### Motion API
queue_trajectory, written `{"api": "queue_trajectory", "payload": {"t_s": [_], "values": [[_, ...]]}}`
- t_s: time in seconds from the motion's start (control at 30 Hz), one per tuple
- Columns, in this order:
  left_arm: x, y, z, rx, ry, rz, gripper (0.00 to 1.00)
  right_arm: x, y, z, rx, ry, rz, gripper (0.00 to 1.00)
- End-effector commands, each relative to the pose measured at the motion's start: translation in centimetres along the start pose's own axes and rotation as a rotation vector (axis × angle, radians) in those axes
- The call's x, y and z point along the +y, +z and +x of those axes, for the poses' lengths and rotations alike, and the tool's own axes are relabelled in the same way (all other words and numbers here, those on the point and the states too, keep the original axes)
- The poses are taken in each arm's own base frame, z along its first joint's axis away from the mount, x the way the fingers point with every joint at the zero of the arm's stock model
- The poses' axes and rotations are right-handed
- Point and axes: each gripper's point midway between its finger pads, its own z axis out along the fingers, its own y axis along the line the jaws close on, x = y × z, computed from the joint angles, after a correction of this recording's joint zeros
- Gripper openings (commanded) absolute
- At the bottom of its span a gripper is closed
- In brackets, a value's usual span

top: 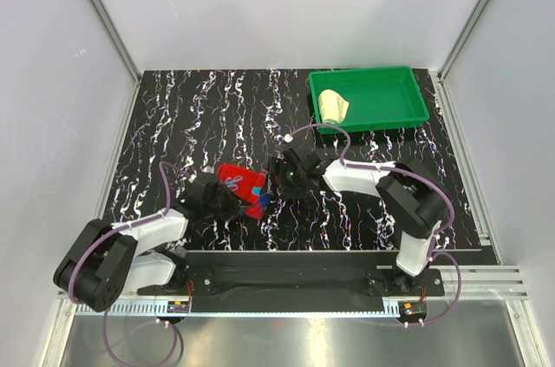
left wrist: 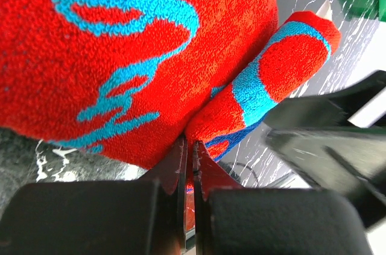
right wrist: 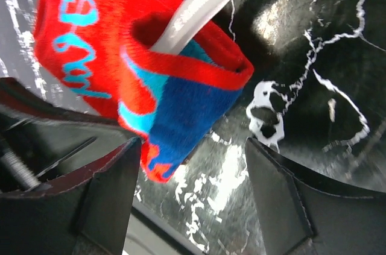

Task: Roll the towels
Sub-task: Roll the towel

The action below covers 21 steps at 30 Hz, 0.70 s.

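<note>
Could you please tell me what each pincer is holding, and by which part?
The left pincer pinches the red towel by its near edge, beside the rolled part. The right pincer stands open, holding nothing.

Red towel (top: 241, 185) with teal-blue patterns lay near the centre, partly rolled, rolled edge on its right, pale yellow towel (top: 331, 106) sat bunched at far right, in the green tray's (top: 392, 96) left end
</note>
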Motion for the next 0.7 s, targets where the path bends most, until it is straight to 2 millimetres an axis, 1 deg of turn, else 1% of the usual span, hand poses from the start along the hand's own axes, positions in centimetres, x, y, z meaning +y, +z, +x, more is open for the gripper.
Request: {"api": "queue_trajectory", "payload": {"t_s": [0.0,0.03,0.07,0.1,0.13,0.17,0.2,0.23,0.3,0.33,0.37,0.4,0.43,0.47,0.5,0.53,0.57,0.6,0.63,0.67], "values": [[1.9,0.2,0.4,0.021,0.013,-0.045,0.0,2.4,1.3,-0.5,-0.01,-0.023,-0.077,0.77],[1.9,0.2,0.4,0.022,0.015,-0.045,0.0,2.5,1.5,-0.5,-0.011,-0.025,-0.08,0.73],[1.9,0.2,0.4,0.021,0.015,-0.044,0.0,2.2,2.0,-0.1,0.002,-0.022,-0.07,0.71],[1.9,0.1,0.4,0.019,0.014,-0.044,0.0,2.1,2.1,0.0,0.006,-0.021,-0.067,0.67],[2.0,0.1,0.3,0.017,0.019,-0.048,0.0,2.5,2.3,-0.4,-0.009,-0.027,-0.087,0.63],[2.1,0.1,0.3,0.017,0.019,-0.051,0.0,2.3,2.6,-0.2,-0.004,-0.022,-0.084,0.57],[1.9,0.0,0.2,0.015,0.022,-0.048,0.0,2.3,2.7,-0.3,-0.008,-0.022,-0.086,0.55],[1.9,0.0,0.1,0.01,0.032,-0.051,0.02,2.1,2.8,-0.1,-0.006,-0.021,-0.084,0.53],[1.8,-0.1,0.0,0.009,0.042,-0.051,0.06,1.9,3.0,-0.1,-0.007,-0.021,-0.085,0.43],[1.8,-0.1,0.1,0.016,0.057,-0.05,0.13,1.9,3.0,0.0,-0.007,-0.023,-0.085,0.36],[1.7,-0.2,0.1,0.015,0.072,-0.047,0.18,1.9,3.1,0.0,-0.008,-0.025,-0.086,0.31],[1.7,-0.3,0.0,0.014,0.083,-0.053,0.22,1.8,3.1,0.0,-0.007,-0.026,-0.085,0.24],[1.6,-0.4,-0.1,0.012,0.102,-0.051,0.27,1.8,3.1,0.0,-0.006,-0.026,-0.086,0.2],[1.5,-0.5,-0.2,0.007,0.113,-0.05,0.37,1.8,3.0,0.0,-0.008,-0.027,-0.083,0.18],[1.2,-0.8,-0.3,0.002,0.125,-0.046,0.43,1.4,3.0,0.1,-0.005,-0.025,-0.066,0.15],[1.2,-1.0,-0.6,-0.014,0.15,-0.055,0.48,1.5,2.9,-0.1,-0.008,-0.026,-0.06,0.13],[1.2,-1.2,-0.7,-0.019,0.167,-0.063,0.6,0.9,2.5,0.3,0.011,-0.025,-0.022,0.13],[0.8,-1.6,-1.0,-0.035,0.184,-0.058,0.66,0.6,2.4,0.2,0.007,-0.025,-0.001,0.12],[1.2,-2.1,-1.5,-0.051,0.213,-0.101,0.71,0.6,2.2,0.0,0.005,-0.028,0.013,0.11],[1.0,-2.4,-1.7,-0.063,0.237,-0.114,0.76,0.7,1.8,-0.2,0.007,-0.037,0.024,0.11]]}}
